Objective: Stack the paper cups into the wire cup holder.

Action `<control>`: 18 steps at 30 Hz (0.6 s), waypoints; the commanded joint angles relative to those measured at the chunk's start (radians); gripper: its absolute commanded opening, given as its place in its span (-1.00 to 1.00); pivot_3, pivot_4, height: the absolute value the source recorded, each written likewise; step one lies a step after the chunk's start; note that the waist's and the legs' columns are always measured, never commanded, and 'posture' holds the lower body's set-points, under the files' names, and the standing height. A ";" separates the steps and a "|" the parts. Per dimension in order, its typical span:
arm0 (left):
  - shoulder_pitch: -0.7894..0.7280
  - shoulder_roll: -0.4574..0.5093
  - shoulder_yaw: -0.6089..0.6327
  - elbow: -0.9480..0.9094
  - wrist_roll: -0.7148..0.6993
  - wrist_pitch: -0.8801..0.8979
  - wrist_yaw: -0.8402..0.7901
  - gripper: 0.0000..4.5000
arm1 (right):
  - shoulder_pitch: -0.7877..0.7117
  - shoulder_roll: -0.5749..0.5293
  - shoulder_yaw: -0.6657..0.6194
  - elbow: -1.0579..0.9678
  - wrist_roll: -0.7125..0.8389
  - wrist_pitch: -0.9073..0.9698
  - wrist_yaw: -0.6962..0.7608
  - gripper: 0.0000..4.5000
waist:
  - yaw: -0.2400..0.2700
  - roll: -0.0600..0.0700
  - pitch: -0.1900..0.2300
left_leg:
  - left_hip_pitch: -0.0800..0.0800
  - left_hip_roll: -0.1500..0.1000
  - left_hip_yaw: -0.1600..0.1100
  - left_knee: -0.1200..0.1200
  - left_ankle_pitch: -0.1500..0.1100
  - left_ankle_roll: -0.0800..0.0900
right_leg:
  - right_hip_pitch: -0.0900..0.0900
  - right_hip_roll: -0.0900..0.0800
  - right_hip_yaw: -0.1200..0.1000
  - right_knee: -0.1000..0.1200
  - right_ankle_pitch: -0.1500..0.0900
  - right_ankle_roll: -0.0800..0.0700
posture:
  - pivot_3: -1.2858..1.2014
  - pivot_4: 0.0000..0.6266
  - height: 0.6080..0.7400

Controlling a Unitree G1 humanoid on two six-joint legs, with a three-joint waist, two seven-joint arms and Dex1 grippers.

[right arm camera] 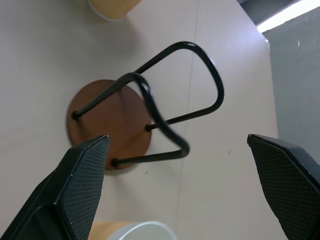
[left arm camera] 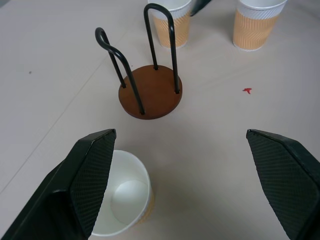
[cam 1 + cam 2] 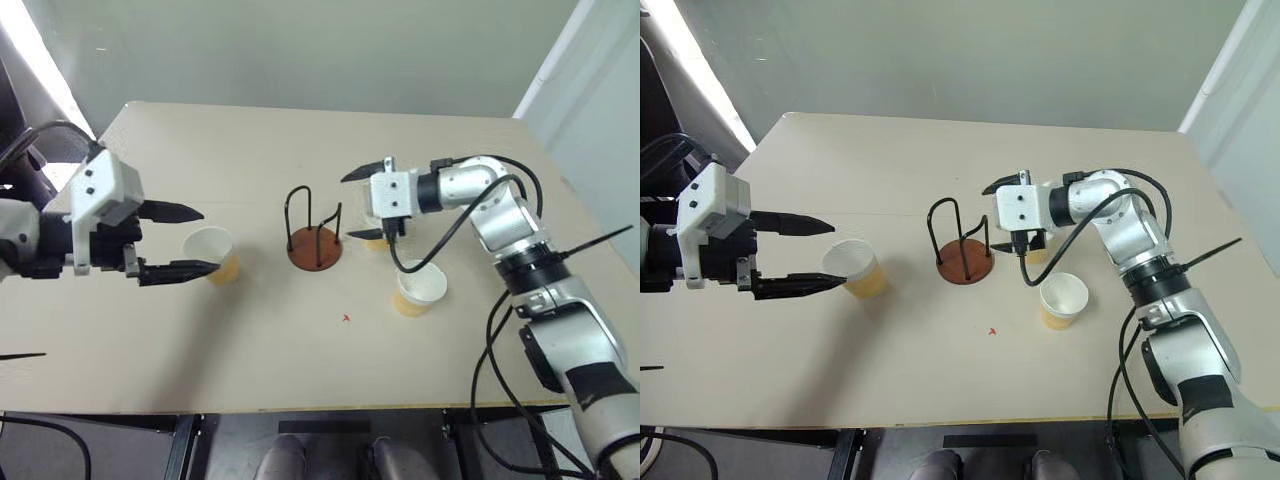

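Left eye view, from the left edge: the left gripper (image 3: 182, 241) gapes wide, empty, at one paper cup (image 3: 212, 254). At center stands the wire cup holder (image 3: 314, 237). Right of it the right gripper (image 3: 364, 203) hangs wide open, empty, above a second cup (image 3: 376, 238); a third cup (image 3: 419, 288) sits lower right.

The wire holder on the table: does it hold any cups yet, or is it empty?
Empty. The holder shows a bare brown base between its wire loops, and all three cups stand on the table outside it.

Three paper cups (image 3: 209, 247) (image 3: 421, 287) (image 2: 173, 22), one wire cup holder (image 3: 314, 245), one table (image 3: 200, 340).
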 commanded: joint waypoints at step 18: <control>0.033 0.011 0.084 -0.057 -0.023 0.024 0.032 1.00 | -0.103 0.082 0.014 0.226 -0.125 -0.175 -0.138 0.13 | 0.002 0.000 0.000 | -0.003 0.000 0.000 -0.001 0.000 -0.003 | -0.003 0.000 0.000 0.000 0.001 -0.001 | 0.03 -0.52 1.00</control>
